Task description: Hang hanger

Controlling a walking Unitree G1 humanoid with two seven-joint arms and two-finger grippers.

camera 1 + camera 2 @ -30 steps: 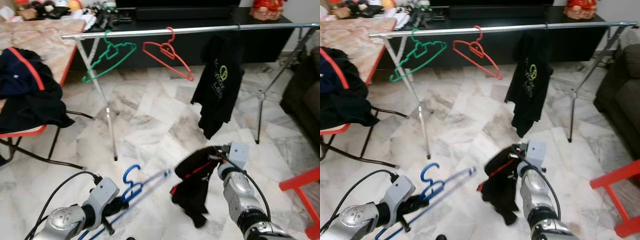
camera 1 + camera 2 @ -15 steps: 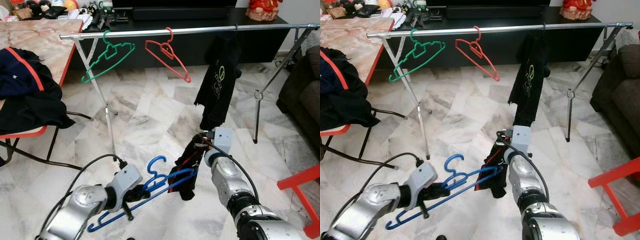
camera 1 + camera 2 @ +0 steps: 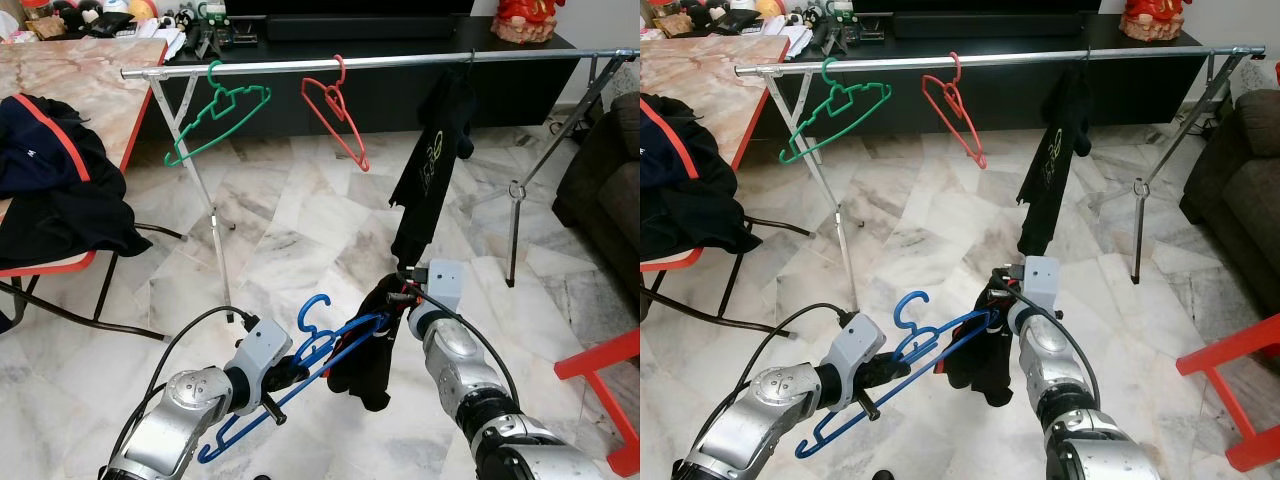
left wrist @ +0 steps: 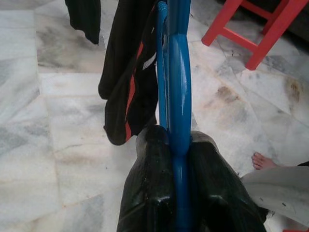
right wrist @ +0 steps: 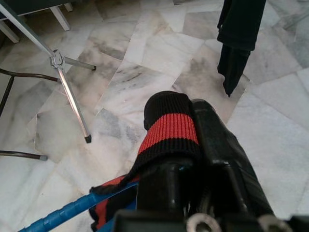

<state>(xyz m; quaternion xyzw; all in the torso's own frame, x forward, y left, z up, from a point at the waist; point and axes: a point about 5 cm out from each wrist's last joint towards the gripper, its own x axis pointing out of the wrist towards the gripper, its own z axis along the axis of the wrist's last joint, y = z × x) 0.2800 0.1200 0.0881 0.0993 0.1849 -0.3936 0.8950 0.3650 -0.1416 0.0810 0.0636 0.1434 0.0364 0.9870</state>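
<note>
My left gripper (image 3: 285,373) is shut on a blue hanger (image 3: 310,345) held low over the floor, hook up. Its far end reaches into a black garment with red trim (image 3: 368,352) that my right gripper (image 3: 398,296) is shut on by the ribbed cuff (image 5: 170,128). In the left wrist view the blue hanger (image 4: 175,92) runs between the pads (image 4: 149,183) toward the garment (image 4: 129,82). Beyond stands a silver clothes rail (image 3: 400,62) carrying a green hanger (image 3: 218,120), a red hanger (image 3: 335,110) and a black shirt (image 3: 430,170).
A table (image 3: 95,70) on the left holds a heap of dark clothes (image 3: 55,190). A red stool (image 3: 610,375) stands low right, a dark sofa (image 3: 605,190) at the right edge. The rail's legs (image 3: 215,240) stand on the marble floor. A bare foot (image 4: 263,160) appears in the left wrist view.
The blue hanger has pushed further into the black garment, and the two grippers have drawn closer. The red hanger and black shirt on the rail have swung edge-on.
</note>
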